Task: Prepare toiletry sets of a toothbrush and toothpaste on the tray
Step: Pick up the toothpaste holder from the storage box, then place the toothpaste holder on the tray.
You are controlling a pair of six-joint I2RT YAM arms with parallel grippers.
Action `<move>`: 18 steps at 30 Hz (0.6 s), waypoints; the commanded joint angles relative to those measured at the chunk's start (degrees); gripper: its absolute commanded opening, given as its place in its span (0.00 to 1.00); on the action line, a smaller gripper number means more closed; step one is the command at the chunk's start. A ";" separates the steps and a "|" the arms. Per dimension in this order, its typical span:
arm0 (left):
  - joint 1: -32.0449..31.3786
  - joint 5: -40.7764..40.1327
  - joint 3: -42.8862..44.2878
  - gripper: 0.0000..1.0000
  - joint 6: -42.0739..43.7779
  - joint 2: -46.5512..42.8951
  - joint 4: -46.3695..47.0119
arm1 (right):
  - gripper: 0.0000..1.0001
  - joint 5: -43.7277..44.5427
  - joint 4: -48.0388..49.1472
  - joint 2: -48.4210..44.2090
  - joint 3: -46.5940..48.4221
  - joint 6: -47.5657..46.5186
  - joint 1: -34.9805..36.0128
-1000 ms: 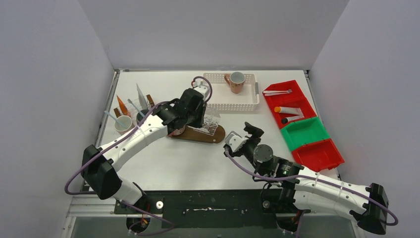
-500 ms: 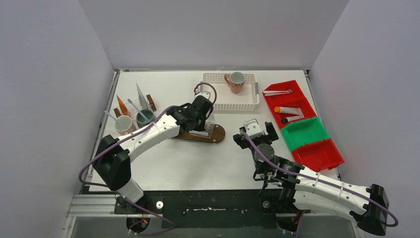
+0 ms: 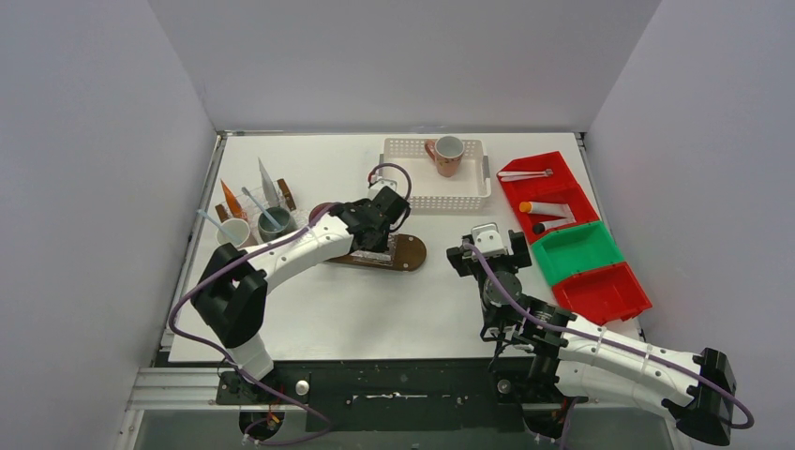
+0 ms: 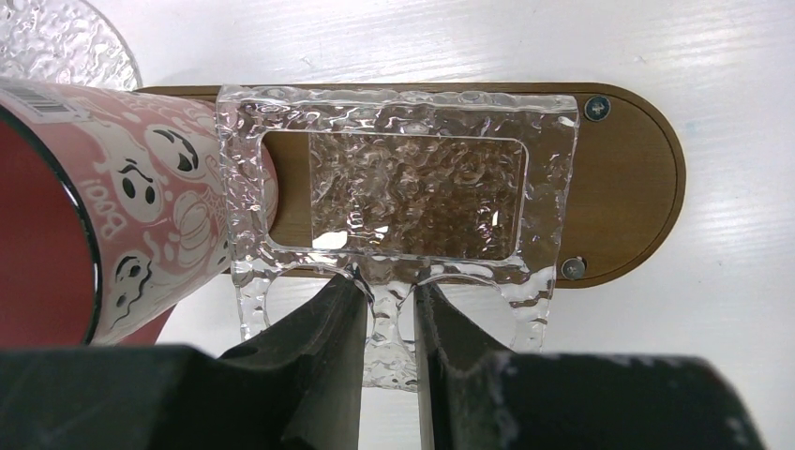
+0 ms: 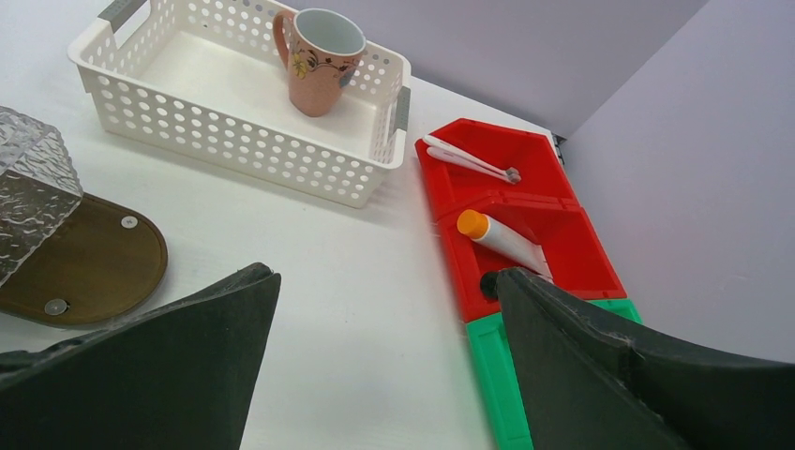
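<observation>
Two mugs at the table's left edge from above, white mug (image 3: 232, 233) and dark green mug (image 3: 273, 223), with toothbrushes (image 3: 255, 202) inside and tubes (image 3: 267, 184) upright behind. Left gripper (image 3: 380, 241) down at the glass tray (image 3: 394, 246); right gripper (image 3: 487, 253) spread over bare table.

From the left wrist: fingers (image 4: 328, 328) pinched almost closed on the glass tray's near rim, maroon mug (image 4: 141, 216) just beside it, at the wooden base's (image 4: 619, 187) left end.

From the right wrist: fingers (image 5: 178, 366) wide apart, holding nothing. Pink mug (image 5: 319, 61) in the white basket (image 5: 234, 131); spare toothbrush (image 5: 469, 159) and orange-capped tube (image 5: 502, 239) in the red bin (image 5: 562, 202).
</observation>
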 commanded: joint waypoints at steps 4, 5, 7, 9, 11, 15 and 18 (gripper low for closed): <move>1.83 -1.47 1.31 0.00 -2.51 0.26 -1.23 | 0.91 2.06 2.66 -0.07 0.41 1.62 -0.34; 2.08 -1.37 1.47 0.00 -2.54 0.26 -1.54 | 0.91 2.07 2.59 -0.05 0.43 1.62 -0.35; 2.40 -1.27 1.54 0.00 -2.54 0.18 -1.69 | 0.91 2.10 2.58 -0.12 0.43 1.62 -0.39; 2.82 -0.94 1.52 0.00 -2.41 0.17 -1.62 | 0.91 1.95 2.66 -0.33 0.28 1.62 -0.39; 3.35 0.01 1.60 0.00 -2.14 0.28 -1.68 | 0.91 1.99 2.54 -0.48 0.17 1.82 -0.39; 3.53 1.08 1.70 0.00 -2.10 0.29 -1.44 | 0.91 2.01 2.07 -0.66 0.17 2.06 -0.39; 3.56 1.60 1.87 0.05 -2.19 0.22 -1.63 | 0.91 2.09 1.87 -0.95 0.17 2.06 -0.39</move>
